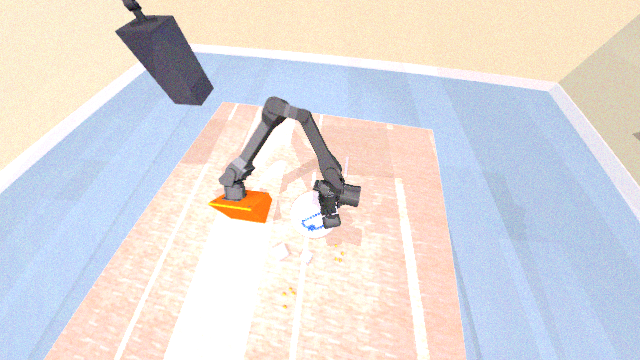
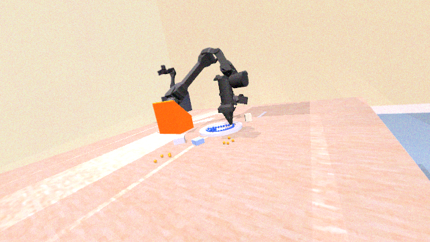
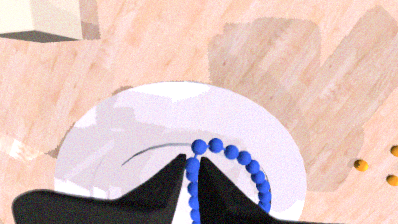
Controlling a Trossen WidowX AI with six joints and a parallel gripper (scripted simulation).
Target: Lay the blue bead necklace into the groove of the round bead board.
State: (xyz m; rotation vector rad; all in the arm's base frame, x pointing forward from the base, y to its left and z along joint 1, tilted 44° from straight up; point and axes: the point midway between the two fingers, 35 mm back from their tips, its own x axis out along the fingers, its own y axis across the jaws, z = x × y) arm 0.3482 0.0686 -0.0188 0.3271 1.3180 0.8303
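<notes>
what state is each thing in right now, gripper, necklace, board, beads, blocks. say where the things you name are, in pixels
gripper [image 1: 331,221] [image 2: 231,124] [image 3: 192,161]: shut on the necklace
necklace [image 1: 312,228] [image 2: 213,129] [image 3: 244,158]: on the board, a strand cutting inside the groove
board [image 1: 300,201] [image 2: 239,128] [image 3: 270,120]: flat, groove partly bare
orange beads [image 1: 342,253] [image 2: 232,140] [image 3: 361,165]: loose, two clusters
blocks [image 1: 281,251] [image 2: 197,141] [image 3: 55,17]: resting on the table

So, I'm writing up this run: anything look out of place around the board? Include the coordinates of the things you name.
Yes: the blue necklace [image 1: 311,228] [image 2: 211,129] [image 3: 258,178] is bunched at one end on the round board [image 1: 300,202] [image 2: 238,129] [image 3: 240,107], and orange beads [image 1: 285,306] [image 2: 155,161] [image 3: 361,165] lie loose beside it, perhaps spilled.
</notes>
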